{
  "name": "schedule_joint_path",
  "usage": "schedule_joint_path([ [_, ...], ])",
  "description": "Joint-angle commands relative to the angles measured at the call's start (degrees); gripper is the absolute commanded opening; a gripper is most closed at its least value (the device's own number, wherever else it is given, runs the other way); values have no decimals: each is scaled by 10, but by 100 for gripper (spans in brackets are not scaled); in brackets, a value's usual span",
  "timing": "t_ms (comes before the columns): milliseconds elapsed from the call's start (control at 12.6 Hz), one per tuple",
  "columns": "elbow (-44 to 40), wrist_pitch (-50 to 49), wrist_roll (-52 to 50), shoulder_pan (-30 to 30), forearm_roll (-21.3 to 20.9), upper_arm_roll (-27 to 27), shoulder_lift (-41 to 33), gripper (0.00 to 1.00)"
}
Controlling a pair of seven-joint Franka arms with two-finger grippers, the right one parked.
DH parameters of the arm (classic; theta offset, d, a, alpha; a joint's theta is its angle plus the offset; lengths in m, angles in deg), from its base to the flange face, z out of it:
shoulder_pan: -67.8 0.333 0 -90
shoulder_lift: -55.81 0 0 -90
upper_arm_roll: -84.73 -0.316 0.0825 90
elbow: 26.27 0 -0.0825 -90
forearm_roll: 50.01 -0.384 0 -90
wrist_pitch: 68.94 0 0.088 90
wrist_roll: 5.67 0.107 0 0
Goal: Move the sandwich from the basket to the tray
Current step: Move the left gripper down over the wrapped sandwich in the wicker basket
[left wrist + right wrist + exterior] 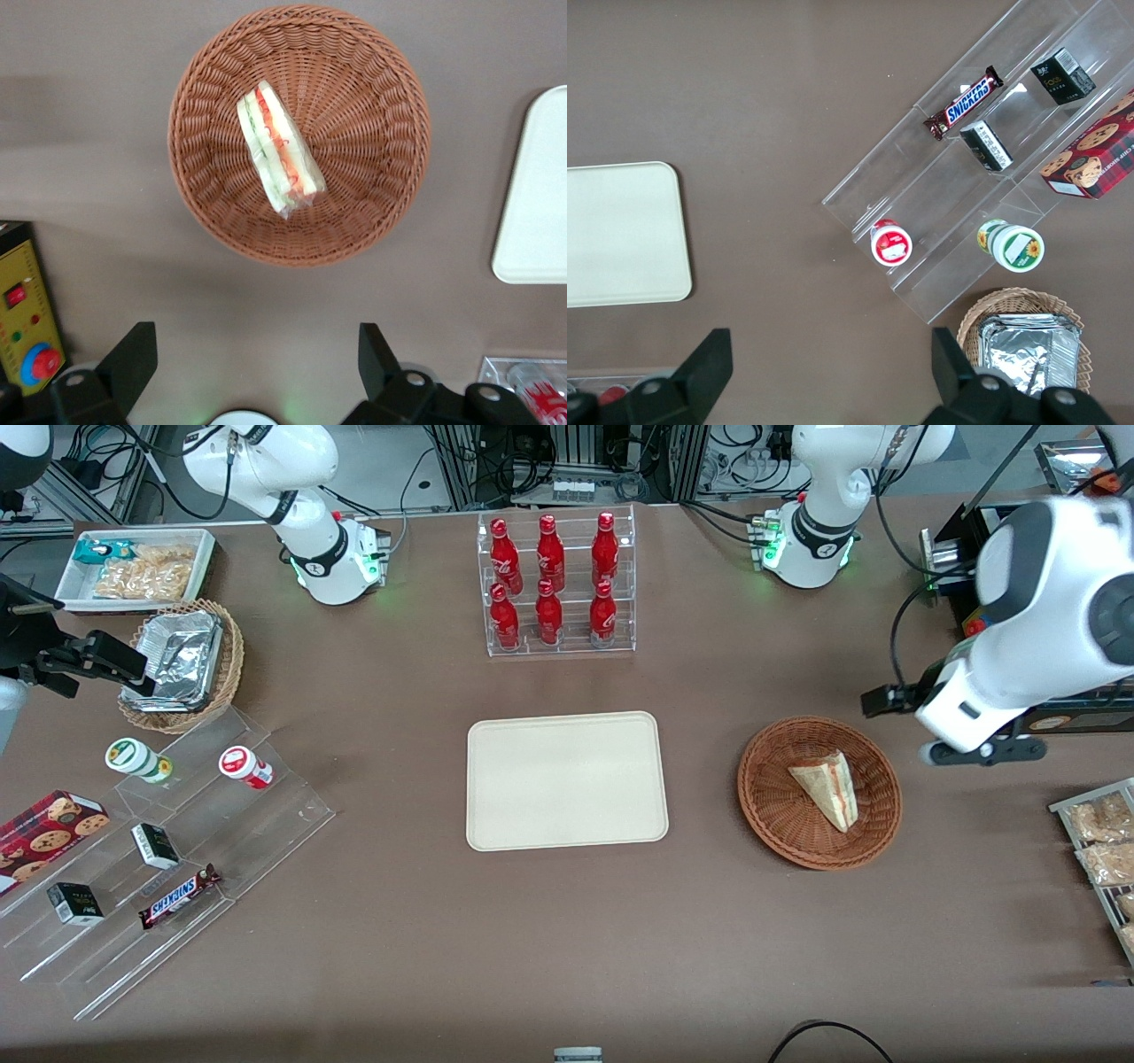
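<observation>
The gripper (252, 363) hangs wide open and empty above the table. Seen from it, the sandwich (279, 150) lies near the centre of the basket (372, 88), its long axis running eleven to five; the tray (567, 779) waits clear.

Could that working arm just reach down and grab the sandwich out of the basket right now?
Probably yes. The gripper hovers with open fingers above the table beside the basket, and the sandwich lies uncovered inside, nothing over it.
</observation>
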Motion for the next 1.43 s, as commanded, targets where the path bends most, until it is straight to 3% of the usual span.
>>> schedule_joint_path([
  [0, 72, 69, 1, 2, 4, 1, -13, 100],
  [475, 230, 312, -53, 4, 3, 0, -13, 100],
  [792, 238, 365, -222, 3, 3, 0, 19, 100],
  [1347, 240, 423, -303, 3, 7, 1, 78, 100],
])
